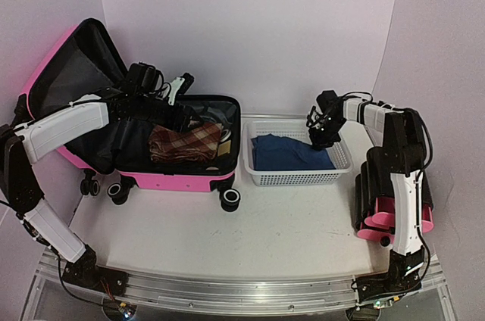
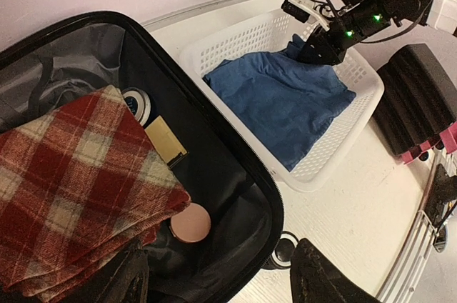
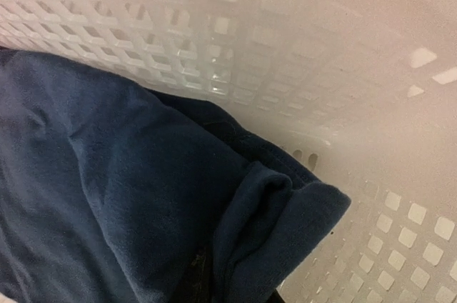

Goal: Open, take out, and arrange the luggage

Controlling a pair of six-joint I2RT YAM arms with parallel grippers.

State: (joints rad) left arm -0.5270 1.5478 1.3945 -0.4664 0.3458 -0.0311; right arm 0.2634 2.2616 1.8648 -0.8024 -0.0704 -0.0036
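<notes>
The luggage (image 1: 163, 179) lies open on the left part of the white surface (image 1: 250, 230). Its pink lid stands up and leans toward the back left, and the black lining shows inside. Two small wheels (image 1: 229, 198) are at its front edge.

In the lower half of the luggage lies a folded red plaid cloth (image 2: 71, 181). Just beside the cloth is a round tin (image 2: 137, 103) with a blue and white top; its print is too small to read. Next to the tin is a flat tan box (image 2: 166, 140) with no writing that I can make out. A round pink lid (image 2: 190, 222) lies partly under the edge of the cloth.

Just to the right of the luggage stands a white mesh basket (image 1: 295, 179). It holds one blue cloth (image 1: 288, 153), which covers most of its floor.

The left gripper (image 2: 220, 260) hangs over the open luggage, near the plaid cloth, with its fingers wide apart and nothing between them. The right gripper (image 1: 322, 133) is at the far right corner of the basket, closed on a corner of the blue cloth, which rises to a small peak there.

A stack of black padded pieces with pink ends (image 2: 418, 96) stands at the right, beside the basket.
</notes>
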